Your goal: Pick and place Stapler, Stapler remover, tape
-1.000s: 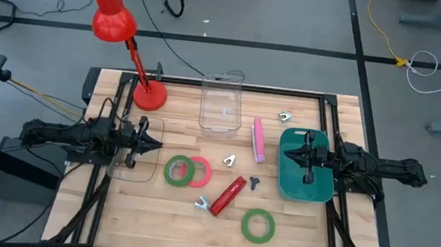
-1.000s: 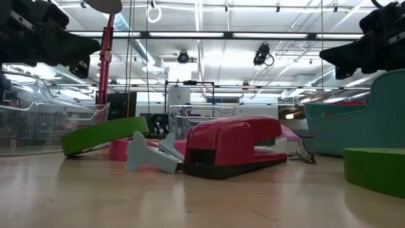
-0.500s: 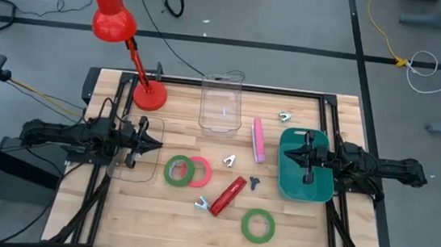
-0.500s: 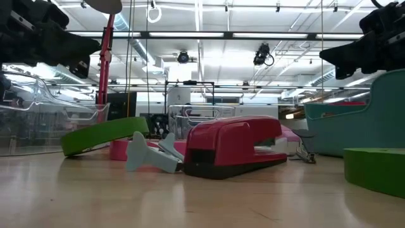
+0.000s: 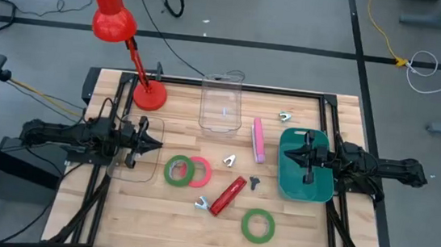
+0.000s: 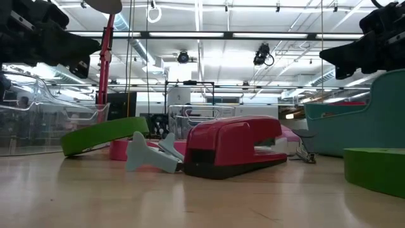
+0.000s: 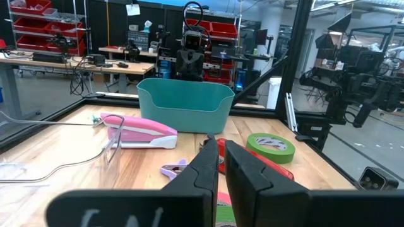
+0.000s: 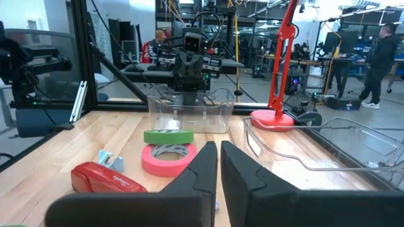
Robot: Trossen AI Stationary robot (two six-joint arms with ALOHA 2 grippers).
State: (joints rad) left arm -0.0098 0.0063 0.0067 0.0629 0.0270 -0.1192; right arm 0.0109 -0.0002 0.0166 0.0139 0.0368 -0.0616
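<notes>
A red stapler (image 5: 228, 196) lies at the table's middle, with a pale blue staple remover (image 5: 201, 204) at its near end. A pink stapler (image 5: 258, 139) lies farther back. A green tape ring (image 5: 177, 170) leans on a pink-red ring (image 5: 199, 172). A second green ring (image 5: 258, 225) lies flat near the front. Other small removers lie at the middle (image 5: 229, 161), beside the red stapler (image 5: 255, 182) and at the far right (image 5: 286, 115). My left gripper (image 5: 153, 144) is shut and empty above a clear tray. My right gripper (image 5: 287, 153) is shut and empty above the teal bin (image 5: 305, 176).
A clear tray (image 5: 132, 160) sits under my left gripper, and a clear bin (image 5: 221, 103) stands at the far middle. A red desk lamp (image 5: 149, 94) stands at the far left. A black frame rims the table. People stand in the room behind, seen in the right wrist view.
</notes>
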